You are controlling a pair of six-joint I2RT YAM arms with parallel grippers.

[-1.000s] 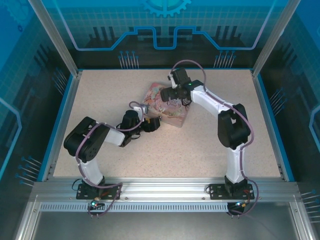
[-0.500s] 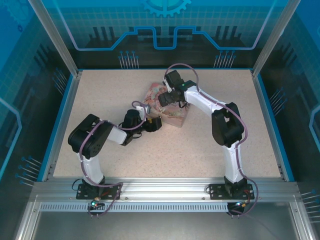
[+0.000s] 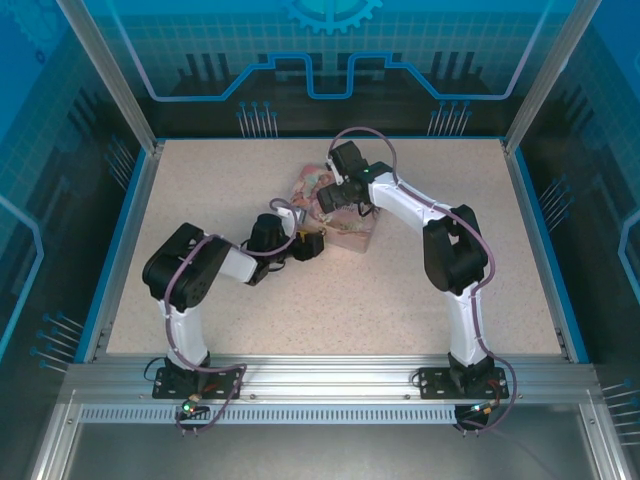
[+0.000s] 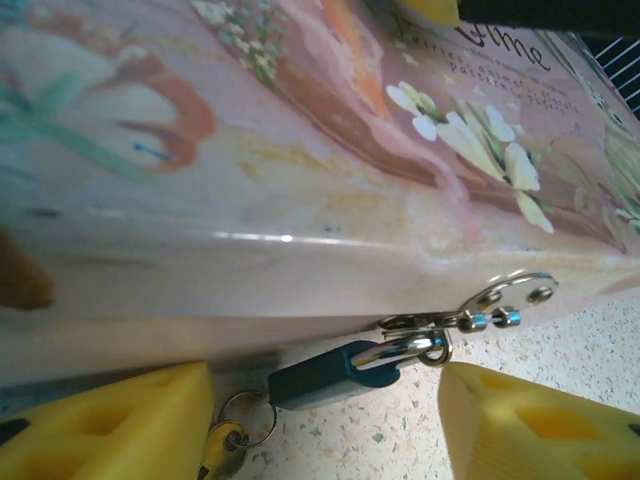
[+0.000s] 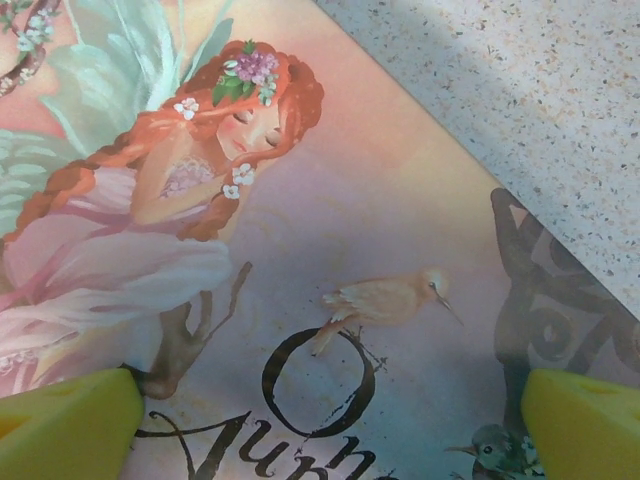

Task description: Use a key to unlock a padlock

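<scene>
On the speckled table (image 3: 400, 290), the padlock (image 4: 335, 372) hung at the pink tin's (image 4: 300, 150) hasp, lying crosswise between the nearer left gripper's (image 4: 325, 430) parted, empty jaws; its key (image 4: 225, 447) dangled beside one finger; the right gripper (image 5: 325, 420) gaped empty above the lid.

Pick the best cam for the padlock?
Left wrist: the padlock is close and sharp, its shackle hooked through the pink tin's hasp, between the left fingers. Top external is too distant to resolve it; right wrist looks down on the tin's lid.

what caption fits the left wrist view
Padlock on the pink tin's hasp, framed by the open left gripper
</scene>
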